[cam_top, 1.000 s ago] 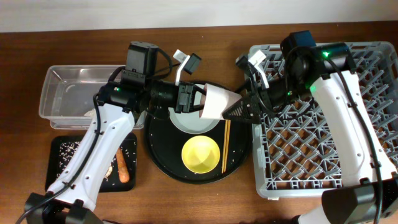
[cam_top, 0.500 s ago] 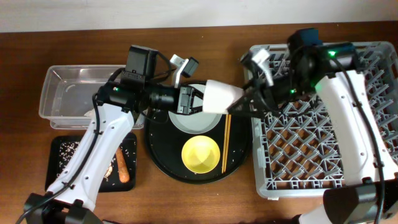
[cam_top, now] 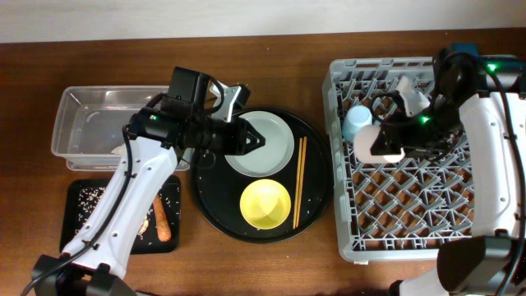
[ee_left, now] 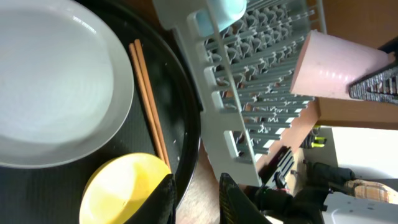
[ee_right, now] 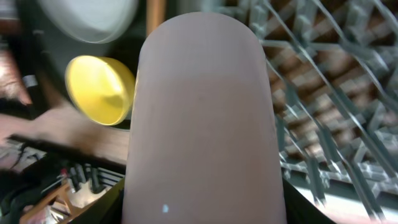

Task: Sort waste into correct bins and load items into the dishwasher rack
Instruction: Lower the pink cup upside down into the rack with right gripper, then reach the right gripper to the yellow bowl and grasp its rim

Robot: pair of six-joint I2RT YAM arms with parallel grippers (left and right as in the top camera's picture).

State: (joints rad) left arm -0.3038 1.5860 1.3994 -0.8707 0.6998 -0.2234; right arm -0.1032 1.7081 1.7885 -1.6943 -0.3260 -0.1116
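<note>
Round tray [cam_top: 209, 197] as reference.
- On it: plate [cam_top: 267, 146] at the far side, yellow bowl [cam_top: 265, 204] at the near side, chopsticks [cam_top: 299, 181] along the right side.
- Left gripper [cam_top: 253, 141] over the tray's far left, at the plate's edge.
- Just right of the tray: rack [cam_top: 411, 218] with a blue cup [cam_top: 357, 122] in it. Right gripper [cam_top: 383, 141] holds a white cup [cam_top: 368, 141] over it.
- Left of the tray: tub [cam_top: 99, 123]; small black tray [cam_top: 82, 238] with a carrot [cam_top: 162, 218].

The pink-inside white cup [cam_top: 366, 141] has passed from the left gripper [cam_top: 255, 141] to the right gripper [cam_top: 385, 141]. It has moved right, from above the plate [cam_top: 271, 152] to above the dishwasher rack [cam_top: 427, 210], just beside the blue cup [cam_top: 356, 122]. The left gripper has parted its fingers, now holds nothing, and has drawn back left, uncovering the plate.
</note>
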